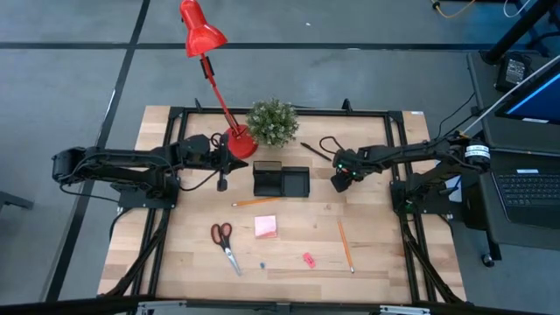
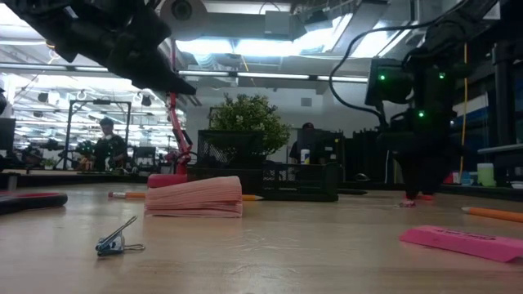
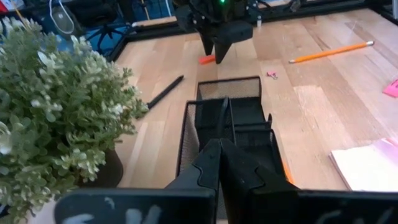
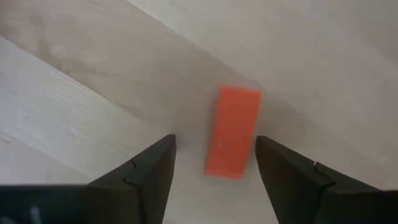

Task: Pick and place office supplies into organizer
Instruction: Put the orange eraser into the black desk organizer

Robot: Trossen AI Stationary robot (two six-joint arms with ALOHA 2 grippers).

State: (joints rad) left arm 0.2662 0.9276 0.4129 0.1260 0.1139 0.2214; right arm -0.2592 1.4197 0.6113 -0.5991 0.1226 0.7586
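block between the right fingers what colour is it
Orange-red block, lying on the table between the open right gripper's fingers; best seen in the right wrist view.

lamp (image 1: 206, 52): red, base by plant | plant (image 1: 272, 122): green, table's far edge | laptop (image 1: 533, 185): right of table

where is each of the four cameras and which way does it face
High view: above the table, looking straight down; shows both arms, the left gripper near the organizer.
Low view: at table-top height, looking level across the sticky-note pad into the room; both arms hang in from above.
Left wrist view: on the left arm, looking past its shut fingers over the organizer toward the right arm.
Right wrist view: on the right arm, looking down between open fingers at an orange block.
Shared: left wrist and high views both show the organizer and potted plant.
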